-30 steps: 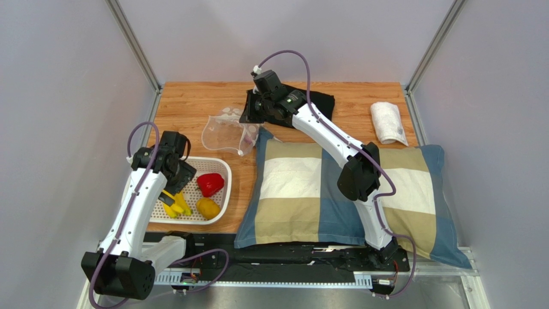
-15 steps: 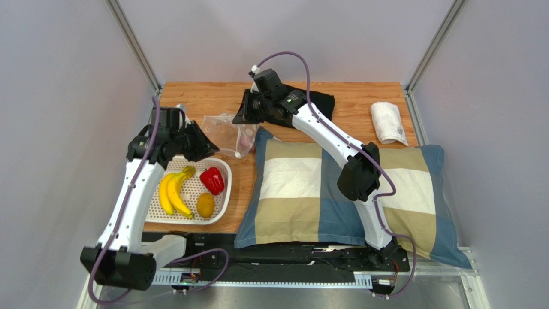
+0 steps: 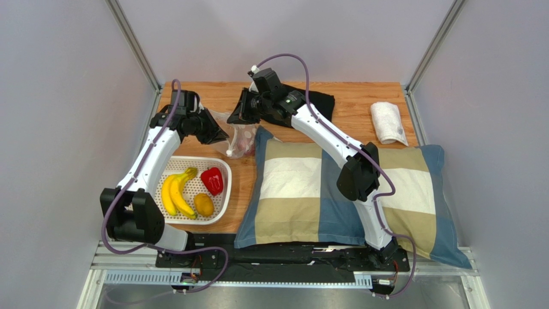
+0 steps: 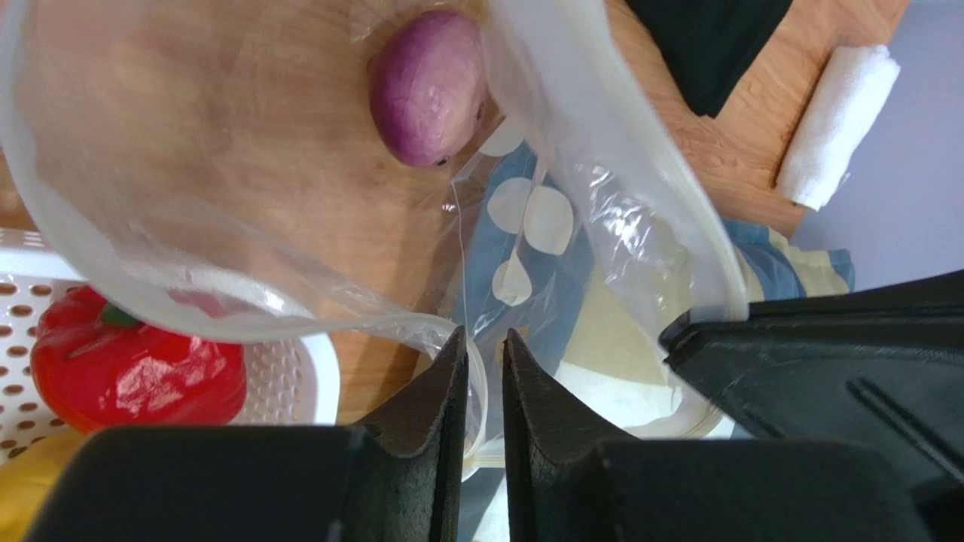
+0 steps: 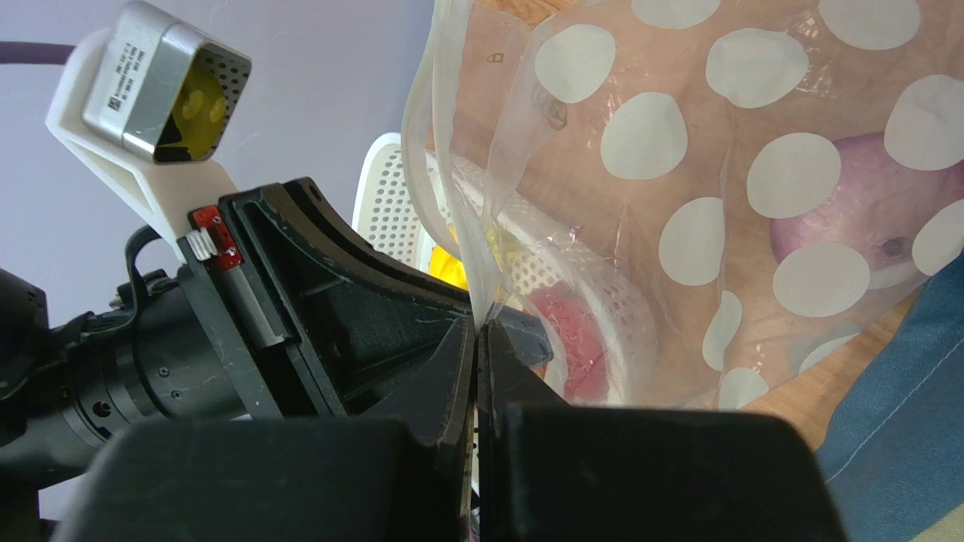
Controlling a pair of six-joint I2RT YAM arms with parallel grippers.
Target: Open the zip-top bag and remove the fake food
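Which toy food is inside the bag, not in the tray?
The purplish-pink onion, visible through the zip-top bag. The bananas, red pepper and orange-yellow fruit lie in the white tray.

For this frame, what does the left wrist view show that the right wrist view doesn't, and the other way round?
Left wrist only: the black cloth and the rolled white towel on the far side of the table. Right wrist only: the silver camera module mounted on the left arm's wrist. Both: the spotted zip-top bag with the purple onion inside, its rim pinched by the right gripper, plus the white perforated tray and the blue-striped pillow.
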